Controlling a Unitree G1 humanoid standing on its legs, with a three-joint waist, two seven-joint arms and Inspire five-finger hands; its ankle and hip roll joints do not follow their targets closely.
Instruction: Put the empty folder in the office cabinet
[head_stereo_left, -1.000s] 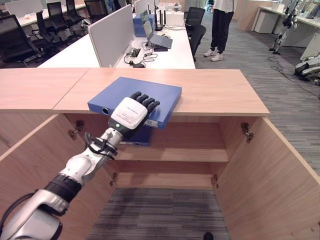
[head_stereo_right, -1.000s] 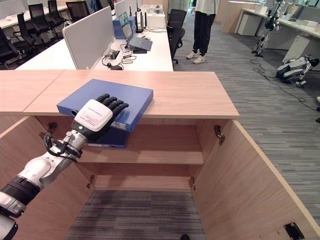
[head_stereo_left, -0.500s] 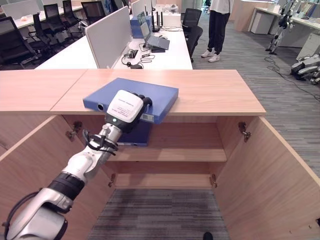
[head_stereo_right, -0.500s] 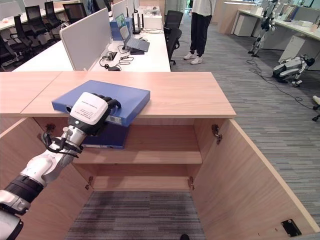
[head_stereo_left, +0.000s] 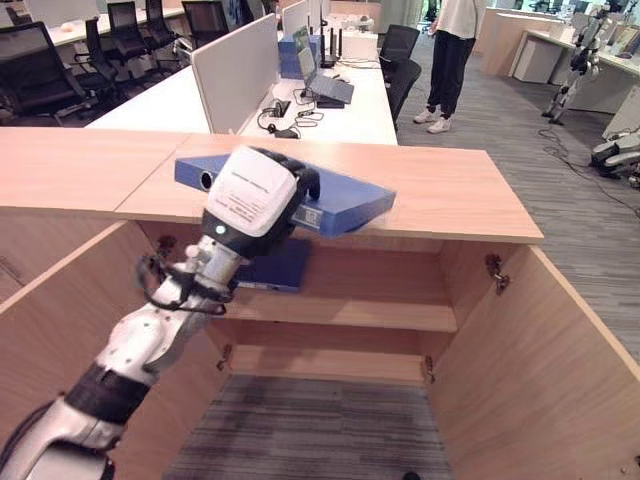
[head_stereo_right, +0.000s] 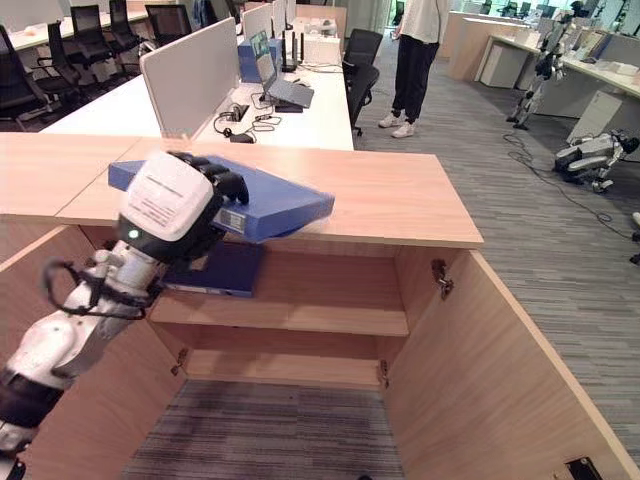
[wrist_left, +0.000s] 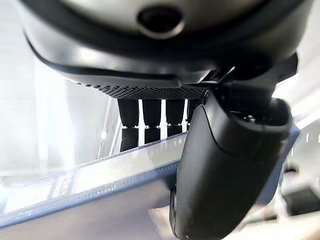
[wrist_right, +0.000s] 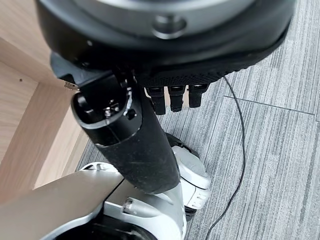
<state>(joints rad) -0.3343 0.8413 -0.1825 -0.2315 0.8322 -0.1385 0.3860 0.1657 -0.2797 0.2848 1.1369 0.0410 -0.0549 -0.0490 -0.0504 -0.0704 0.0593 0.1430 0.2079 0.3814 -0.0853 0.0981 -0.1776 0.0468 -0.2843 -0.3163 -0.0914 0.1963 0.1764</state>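
Gripping the blue folder (head_stereo_left: 340, 200), your left hand (head_stereo_left: 252, 195) has its fingers (wrist_left: 145, 125) curled over the top face and its thumb (wrist_left: 225, 175) pressed up from beneath, so the near edge is pinched between them. Your right hand (wrist_right: 150, 120) hangs low over the carpet beside the cabinet, holding nothing, thumb standing out and fingers loosely bent.

You have two blue folders in view. One is the folder in your left hand: it lies over the near edge of the cabinet top (head_stereo_left: 450, 190), its right near corner jutting past that edge and raised, so it sits tilted. Its long axis runs left to right, skewed so the left end points farther away; a round finger hole shows on the spine at that left end. The second folder (head_stereo_left: 275, 270) lies flat on the upper shelf (head_stereo_left: 350, 312) inside the cabinet, directly below your hand.

You can count two shelves inside, and both cabinet doors (head_stereo_left: 540, 350) stand open toward you. Beyond the cabinet stands one white desk (head_stereo_left: 340, 110) with a grey divider panel (head_stereo_left: 235, 75) and a laptop (head_stereo_left: 325, 75), and one person (head_stereo_left: 452, 55) stands right of centre by a black chair (head_stereo_left: 400, 60).
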